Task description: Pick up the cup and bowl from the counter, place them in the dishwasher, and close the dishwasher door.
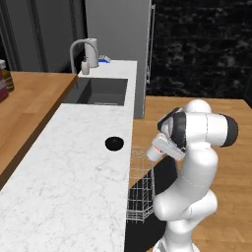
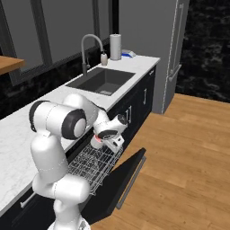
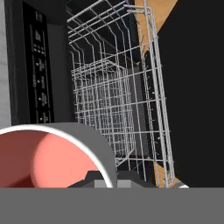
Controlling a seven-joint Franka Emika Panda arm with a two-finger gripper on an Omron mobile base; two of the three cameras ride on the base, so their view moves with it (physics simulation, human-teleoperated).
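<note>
My gripper point(image 2: 104, 143) is shut on the cup point(image 3: 41, 159), a white cylinder with a pinkish-red inside, and holds it just above the white wire rack point(image 2: 92, 164) of the open dishwasher. In the hand view the cup's rim sits at the lower left, with the rack point(image 3: 118, 100) straight beyond it. The black bowl point(image 1: 114, 142) rests on the white marble counter point(image 1: 64, 172), near its front edge and left of the gripper point(image 1: 153, 151). The dark dishwasher door point(image 2: 123, 177) lies folded down in front of the rack.
A dark sink point(image 1: 101, 91) with a curved faucet point(image 1: 78, 49) is set into the counter further along. A tall grey fridge point(image 2: 148, 45) stands past the counter's end. Open wooden floor point(image 2: 188, 152) spreads out beside the door. A brown wooden surface point(image 1: 24, 98) borders the counter.
</note>
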